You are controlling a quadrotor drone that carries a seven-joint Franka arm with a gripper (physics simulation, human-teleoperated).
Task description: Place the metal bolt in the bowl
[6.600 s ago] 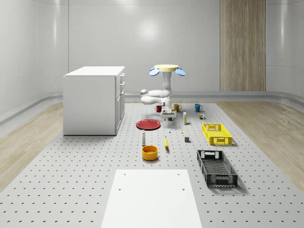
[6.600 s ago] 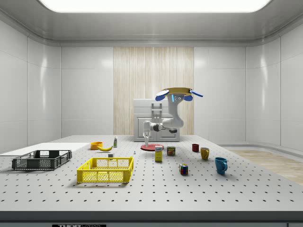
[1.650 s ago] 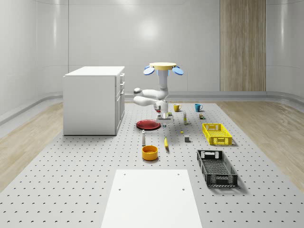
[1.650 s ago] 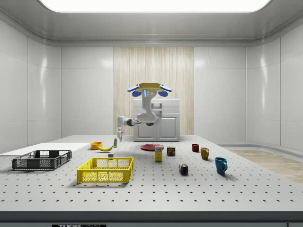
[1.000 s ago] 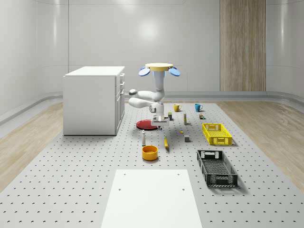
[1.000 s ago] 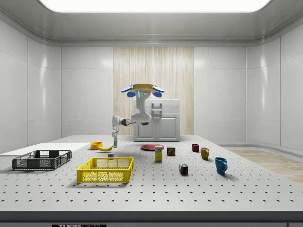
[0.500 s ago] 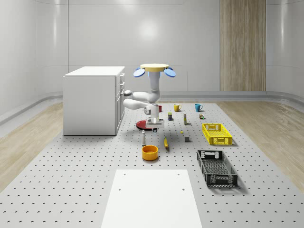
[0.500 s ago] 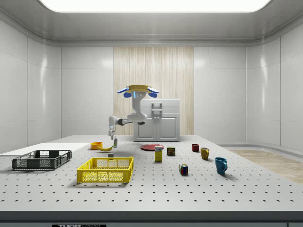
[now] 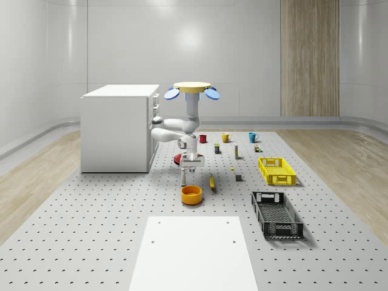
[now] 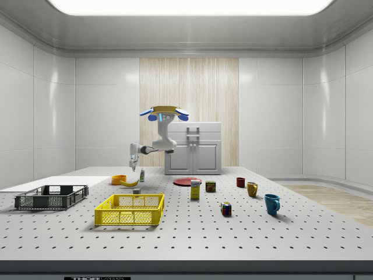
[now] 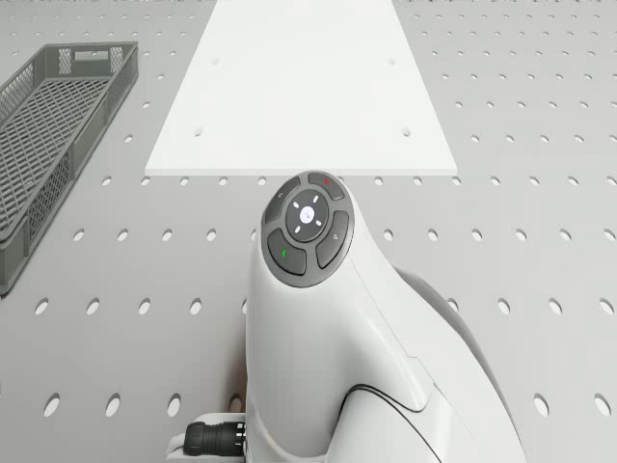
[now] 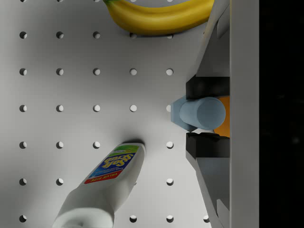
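Cabinet (image 9: pixel 118 127): standing at the whole-scene view's left, well apart from the action and playing no part in it.

Drone (image 9: pixel 191 90): hovering above the perforated table (image 9: pixel 91 242), near the cabinet's corner, with the arm reaching forward and down so the payload is hanging out ahead of the body (a posture that looks suited to a drop from above).

Gripper (image 12: pixel 205 125): its black pads are pressing on the metal bolt (image 12: pixel 197 113) from both sides, gripping it with the pale grey-blue head pointing down at the table, probably so it can fall straight on release. In the whole-scene view the gripper (image 9: pixel 190 167) is hanging just beyond the bowl.

Bottle (image 12: pixel 105 185): standing upright on the table near the gripper, close enough that a low swing could be clipping it.

Bowl (image 9: pixel 191 194): sitting on the table between the gripper and the white board (image 9: pixel 193 251); an orange edge is showing past the bolt in the wrist view, so the bolt appears to be arriving at the rim, not yet centred.

Banana (image 12: pixel 159 16): lying flat just beside the bowl's area, apart from the gripper.

Crates: the yellow crate (image 9: pixel 276 170) and the black crate (image 9: pixel 276 213) are resting toward the whole-scene view's right, well apart.

Stage (a judgement): carrying is nearly finishing; centring over the bowl and letting go are remaining.
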